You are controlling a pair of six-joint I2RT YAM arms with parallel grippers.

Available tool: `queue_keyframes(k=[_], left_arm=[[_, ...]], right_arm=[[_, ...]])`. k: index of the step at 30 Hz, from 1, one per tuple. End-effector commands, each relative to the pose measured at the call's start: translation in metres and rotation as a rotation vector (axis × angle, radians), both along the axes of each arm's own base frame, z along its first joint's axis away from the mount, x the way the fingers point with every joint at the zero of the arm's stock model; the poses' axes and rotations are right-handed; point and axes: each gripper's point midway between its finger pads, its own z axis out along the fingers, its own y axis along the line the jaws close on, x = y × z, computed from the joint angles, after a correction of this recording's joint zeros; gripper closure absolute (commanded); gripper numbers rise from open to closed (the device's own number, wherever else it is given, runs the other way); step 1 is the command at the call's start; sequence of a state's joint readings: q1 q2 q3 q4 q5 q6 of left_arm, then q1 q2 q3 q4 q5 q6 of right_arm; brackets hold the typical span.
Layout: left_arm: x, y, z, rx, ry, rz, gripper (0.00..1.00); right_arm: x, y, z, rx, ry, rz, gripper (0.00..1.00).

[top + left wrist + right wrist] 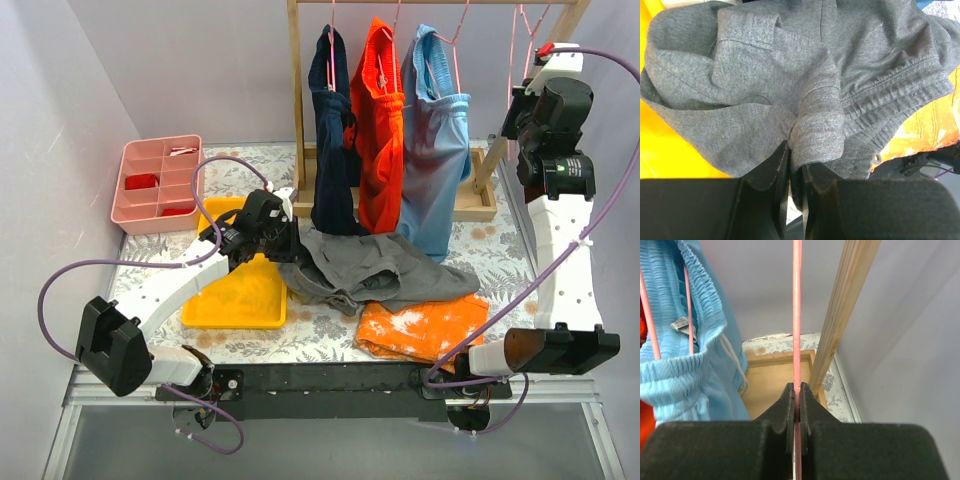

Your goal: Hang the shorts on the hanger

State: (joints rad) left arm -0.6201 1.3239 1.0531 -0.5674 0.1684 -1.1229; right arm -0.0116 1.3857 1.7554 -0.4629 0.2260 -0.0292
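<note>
The dark grey shorts (380, 272) lie crumpled on the table in the top view, partly over the yellow tray. My left gripper (283, 243) is shut on a fold of the shorts (815, 130) at their left edge. The salmon-pink wire hanger (520, 40) hangs at the right end of the wooden rack. My right gripper (527, 105) is raised beside it and shut on one thin pink wire of the hanger (797, 330). The hanger's hook is hidden past the frame's top.
The pale wooden rack (296, 100) holds navy (330, 140), orange (379, 130) and light blue shorts (437, 150). An orange white-blotched cloth (425, 328) lies at the front. A yellow tray (235, 295) and a pink compartment box (158, 183) stand at left.
</note>
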Motion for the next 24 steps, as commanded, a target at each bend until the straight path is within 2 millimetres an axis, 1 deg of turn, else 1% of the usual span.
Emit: queue_keyframes(k=[1,2,3,5,6,7,8,9,11,12,13,14,15,16,18,19,20,22,24], left_arm=[[0.001,0.007,0.013,-0.005,-0.054,0.024,0.89],[0.001,0.007,0.012,-0.005,-0.052,0.030,0.89],[0.002,0.008,0.012,-0.004,-0.052,0.034,0.89],[0.002,0.007,0.011,-0.009,-0.044,0.043,0.89],[0.001,0.007,0.009,-0.013,-0.040,0.046,0.89],[0.000,0.006,0.008,-0.020,-0.034,0.048,0.89],[0.000,0.007,0.008,-0.021,-0.034,0.051,0.90],[0.000,0.007,0.007,-0.024,-0.036,0.054,0.90],[0.000,0.008,0.007,-0.024,-0.037,0.060,0.90],[0.000,0.008,0.008,-0.022,-0.042,0.062,0.90],[0.001,0.010,0.009,-0.021,-0.049,0.067,0.90],[0.003,0.013,0.008,-0.006,-0.058,0.076,0.90],[0.005,0.015,0.009,0.002,-0.072,0.088,0.90],[0.006,0.017,0.007,0.012,-0.077,0.097,0.90],[0.010,0.019,0.005,0.022,-0.088,0.112,0.90],[0.011,0.021,0.004,0.027,-0.088,0.120,0.90],[0.011,0.022,0.001,0.032,-0.082,0.125,0.90],[0.015,0.025,-0.001,0.038,-0.087,0.148,0.90],[0.018,0.027,-0.002,0.038,-0.083,0.161,0.90]], right_arm=[[-0.035,0.003,0.025,0.069,-0.064,-0.014,0.99],[-0.042,0.003,0.017,0.079,-0.031,-0.018,0.99],[-0.053,0.004,0.020,0.091,-0.036,-0.021,0.99],[-0.066,0.006,0.011,0.123,-0.009,-0.020,0.99],[-0.081,0.008,0.012,0.133,-0.005,-0.018,0.99],[-0.089,0.010,0.010,0.145,-0.001,-0.012,0.99],[-0.095,0.013,0.003,0.164,0.015,-0.001,0.99],[-0.112,0.015,0.003,0.173,0.016,0.003,0.99],[-0.126,0.021,-0.003,0.197,0.030,0.029,0.99],[-0.142,0.023,0.003,0.201,0.003,0.040,0.99],[-0.153,0.025,0.003,0.205,0.004,0.053,0.99],[-0.162,0.031,0.006,0.212,-0.010,0.087,0.99],[-0.180,0.036,0.018,0.216,-0.051,0.116,0.99],[-0.190,0.042,0.018,0.221,-0.043,0.147,0.99],[-0.211,0.059,0.029,0.230,-0.051,0.249,0.99],[-0.223,0.067,0.043,0.225,-0.081,0.300,0.99],[-0.232,0.082,0.041,0.231,-0.048,0.387,0.99],[-0.243,0.095,0.051,0.252,-0.068,0.457,0.99],[-0.257,0.119,0.057,0.265,-0.077,0.610,0.99]])
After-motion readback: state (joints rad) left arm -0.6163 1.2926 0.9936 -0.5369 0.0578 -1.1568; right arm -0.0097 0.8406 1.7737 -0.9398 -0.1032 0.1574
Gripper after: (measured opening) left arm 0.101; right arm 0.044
